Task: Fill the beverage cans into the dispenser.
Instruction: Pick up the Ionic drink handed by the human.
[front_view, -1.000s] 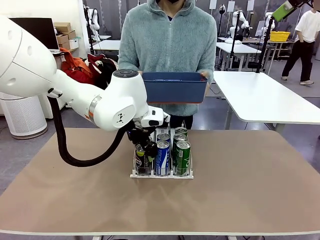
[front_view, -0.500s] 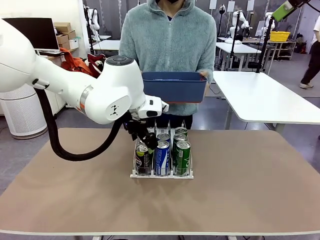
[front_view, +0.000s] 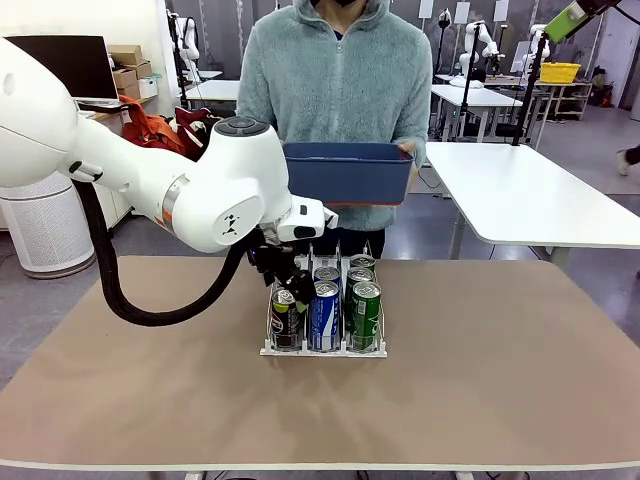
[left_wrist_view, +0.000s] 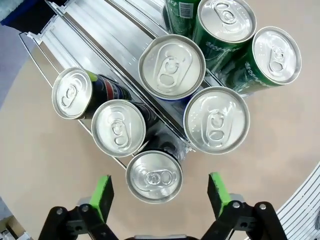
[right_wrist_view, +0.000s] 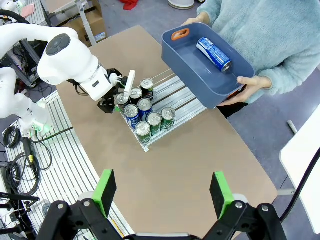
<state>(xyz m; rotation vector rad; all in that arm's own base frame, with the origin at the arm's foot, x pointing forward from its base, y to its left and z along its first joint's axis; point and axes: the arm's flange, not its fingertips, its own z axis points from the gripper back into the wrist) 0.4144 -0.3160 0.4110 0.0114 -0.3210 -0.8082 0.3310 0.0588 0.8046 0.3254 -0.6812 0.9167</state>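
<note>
A small clear three-lane dispenser (front_view: 323, 351) with thin wire dividers and a white front lip is seen at the middle of the brown table (front_view: 500, 390); slim aluminium beverage cans (front_view: 324, 315) with silver tops are stood upright in its lanes; a dark, a blue and a green one are lined up at the front, with more behind them. The left gripper (front_view: 292, 287) is held just above the front dark can (left_wrist_view: 154, 176); its green-padded fingers (left_wrist_view: 102, 196) are spread wide to either side of that can's top, and nothing is grasped. The right gripper (right_wrist_view: 163, 191) is held high over the table; its fingers are likewise released and empty. At the far side a dark-blue rectangular plastic bin (front_view: 350, 175) is held by a person (front_view: 335, 90) in a pale fleece top; one blue can (right_wrist_view: 214, 54) is seen lying on its side within it.
</note>
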